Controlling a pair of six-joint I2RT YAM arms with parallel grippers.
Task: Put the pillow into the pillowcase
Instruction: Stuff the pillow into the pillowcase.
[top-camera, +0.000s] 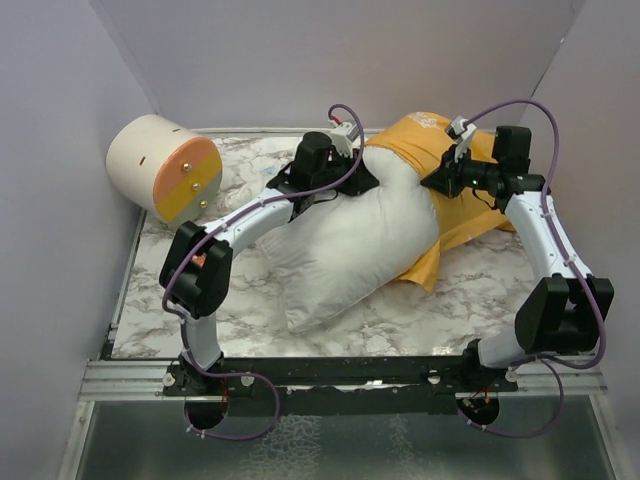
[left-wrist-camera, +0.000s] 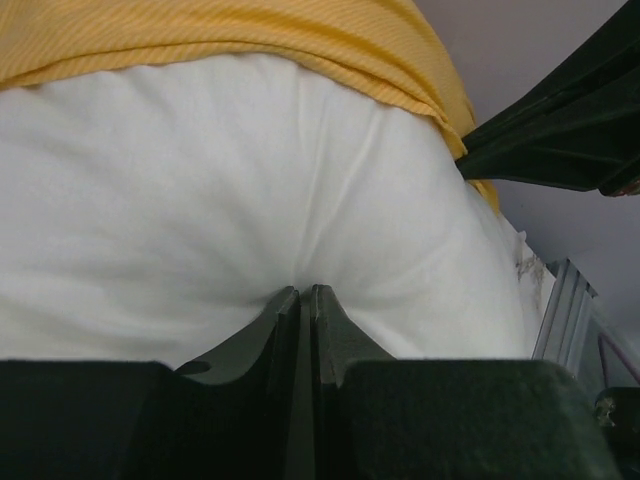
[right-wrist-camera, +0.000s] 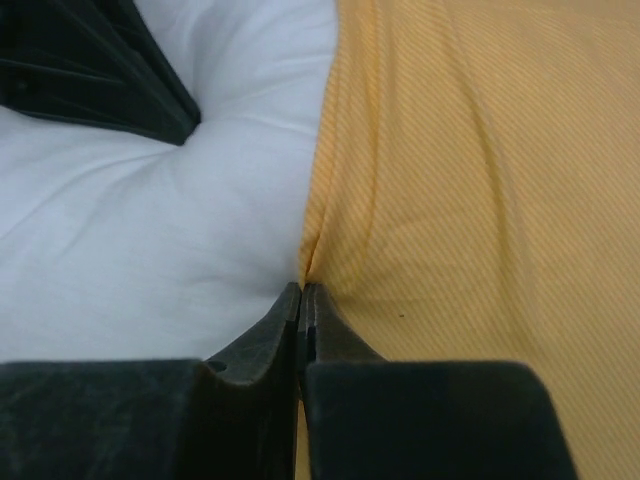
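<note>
The white pillow (top-camera: 340, 250) lies diagonally on the marble table, its far right end inside the orange-yellow pillowcase (top-camera: 440, 150). My left gripper (top-camera: 370, 180) is shut, pinching the pillow's white fabric (left-wrist-camera: 200, 200) just below the pillowcase's hem (left-wrist-camera: 300, 45); creases run out from its tips (left-wrist-camera: 305, 292). My right gripper (top-camera: 433, 183) is shut on the pillowcase's open edge (right-wrist-camera: 320, 230), right where it meets the pillow (right-wrist-camera: 150, 230). The pillowcase (right-wrist-camera: 480, 200) fills the right half of that view. White print on the case shows, but no pillow label.
A cream-and-orange cylinder (top-camera: 165, 168) lies at the back left corner. Grey walls close in the table at the back and both sides. A black rail (top-camera: 330, 370) runs along the front edge. Bare marble (top-camera: 180, 310) shows left of the pillow.
</note>
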